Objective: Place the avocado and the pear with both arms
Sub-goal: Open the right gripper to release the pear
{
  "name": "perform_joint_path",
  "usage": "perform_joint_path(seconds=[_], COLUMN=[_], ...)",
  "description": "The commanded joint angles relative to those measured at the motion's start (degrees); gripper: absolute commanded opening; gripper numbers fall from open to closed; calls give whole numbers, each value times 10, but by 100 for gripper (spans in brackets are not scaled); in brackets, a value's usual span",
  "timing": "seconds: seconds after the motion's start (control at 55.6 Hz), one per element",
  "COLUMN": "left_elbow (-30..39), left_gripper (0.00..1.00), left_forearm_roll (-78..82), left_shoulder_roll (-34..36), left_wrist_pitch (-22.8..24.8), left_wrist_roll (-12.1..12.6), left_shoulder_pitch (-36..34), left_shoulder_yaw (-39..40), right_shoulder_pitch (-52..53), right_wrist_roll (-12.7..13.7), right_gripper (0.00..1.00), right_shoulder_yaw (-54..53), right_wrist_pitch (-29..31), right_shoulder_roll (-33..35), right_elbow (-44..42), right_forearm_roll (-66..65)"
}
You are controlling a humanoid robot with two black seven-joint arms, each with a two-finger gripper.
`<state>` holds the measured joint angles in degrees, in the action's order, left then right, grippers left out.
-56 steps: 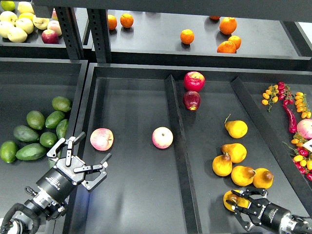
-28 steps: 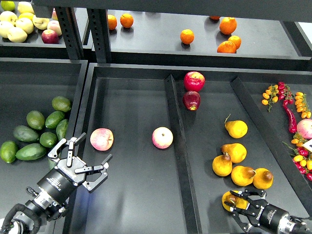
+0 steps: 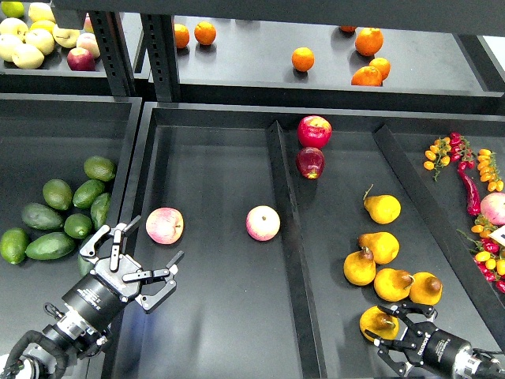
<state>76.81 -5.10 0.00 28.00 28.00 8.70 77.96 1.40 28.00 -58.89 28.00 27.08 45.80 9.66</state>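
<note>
— Grippers first: what are they doing?

— Right gripper has its fingers spread around the nearest pear, apparently not clamped yet. Left gripper is wide open and holds nothing, hovering over the tray edge.

— And the avocado?

— Nearest avocado lies just left of that hand, in a pile of avocados.

— How will they handle?

— My guess: the pear is firm, smooth, a bit slippery; pinch its wide belly. The avocado looks matte and stiff; close across its narrow waist, lightly, to avoid bruising.
</note>
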Motion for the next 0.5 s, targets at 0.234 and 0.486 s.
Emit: perform_joint_path(seconds=[0.234,0.486], left_elbow=[0,0], left_gripper=[99,99], left_forearm_roll=[0,0], left_shoulder_roll=[0,0], left_wrist_pitch=[0,0], left_wrist_roll=[0,0], left_shoulder_pitch=[1,1], left_shoulder_yaw=[0,0], right_shoulder_pitch=[0,27], right_wrist_roll=[0,0], right_gripper=[88,95], right_shoulder_yaw=[-39,-122], right_wrist_pitch=[0,-112], right_shoulder_roll=[64,52], right_elbow=[106,176], right_forearm_roll=[52,75])
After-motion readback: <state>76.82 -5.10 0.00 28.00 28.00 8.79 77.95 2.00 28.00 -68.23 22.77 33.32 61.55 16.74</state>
